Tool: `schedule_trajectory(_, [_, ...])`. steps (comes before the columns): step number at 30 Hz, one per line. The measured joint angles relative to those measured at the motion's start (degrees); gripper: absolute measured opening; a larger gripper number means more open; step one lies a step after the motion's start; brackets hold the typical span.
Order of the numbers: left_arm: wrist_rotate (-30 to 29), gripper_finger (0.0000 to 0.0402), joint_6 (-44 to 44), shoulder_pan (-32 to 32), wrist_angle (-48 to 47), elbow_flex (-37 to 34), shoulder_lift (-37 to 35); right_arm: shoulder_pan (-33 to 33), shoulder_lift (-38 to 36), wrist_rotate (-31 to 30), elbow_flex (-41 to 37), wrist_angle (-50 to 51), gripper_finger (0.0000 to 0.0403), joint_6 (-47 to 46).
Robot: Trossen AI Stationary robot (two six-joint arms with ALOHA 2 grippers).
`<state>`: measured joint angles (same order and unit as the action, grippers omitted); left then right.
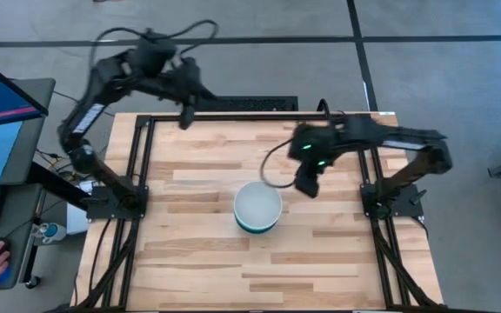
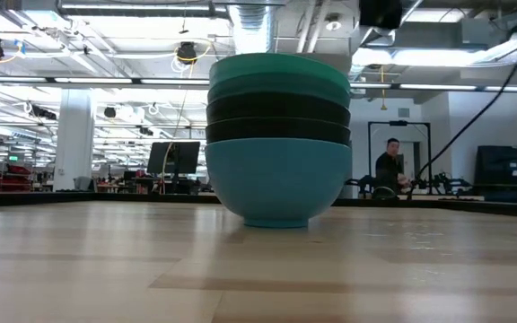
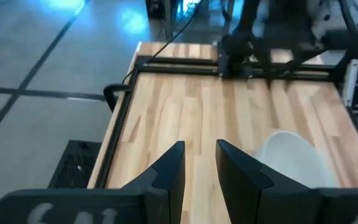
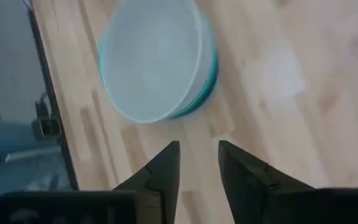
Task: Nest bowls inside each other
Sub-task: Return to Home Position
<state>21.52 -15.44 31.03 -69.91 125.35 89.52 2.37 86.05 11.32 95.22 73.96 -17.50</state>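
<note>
Right pincer (image 1: 307, 185), released and empty, hovers just right of the bowls (image 2: 278, 144); left pincer (image 1: 185, 117), likewise released, hangs over the counter's (image 1: 190, 261) far edge. Heading home, each arm should rise clear before swinging, sparing the stack. All bowls sit nested mid-counter, the empty white bowl (image 4: 148, 62) topmost.
</note>
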Motion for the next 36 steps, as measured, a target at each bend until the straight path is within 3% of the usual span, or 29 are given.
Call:
schedule_trajectory(7, [0.29, 0.008, 7.57, -1.14, -3.32, 0.01, -9.95, 0.02, -14.11, -9.98, 0.04, -3.09, 0.0128, -1.21])
schedule_trajectory(15, [0.73, 0.008, 27.07, -3.85, -4.75, 0.01, -18.27, -0.18, -23.47, -9.93, 0.04, -5.59, 0.0129, 0.24])
schedule_trajectory(22, [0.8, 0.008, 20.08, -6.98, -5.7, 0.01, -21.81, -0.74, -26.85, -9.89, -0.24, -11.67, 0.0128, 15.3])
schedule_trajectory(29, [1.19, 0.008, 11.17, -8.66, -10.51, -0.68, -22.44, -0.74, -32.24, -8.11, -4.77, -15.58, 0.0128, 17.55])
schedule_trajectory(32, [4.06, 0.008, 8.26, -8.66, -8.99, -5.43, -24.95, -0.74, -37.14, -5.36, -10.77, -20.5, 0.0128, 17.54])
schedule_trajectory(36, [5.49, 0.008, 6.66, -8.66, -4.4, -16.91, -31.53, -0.74, -45.11, -3.0, -20.11, -27.6, 0.0128, 16.84])
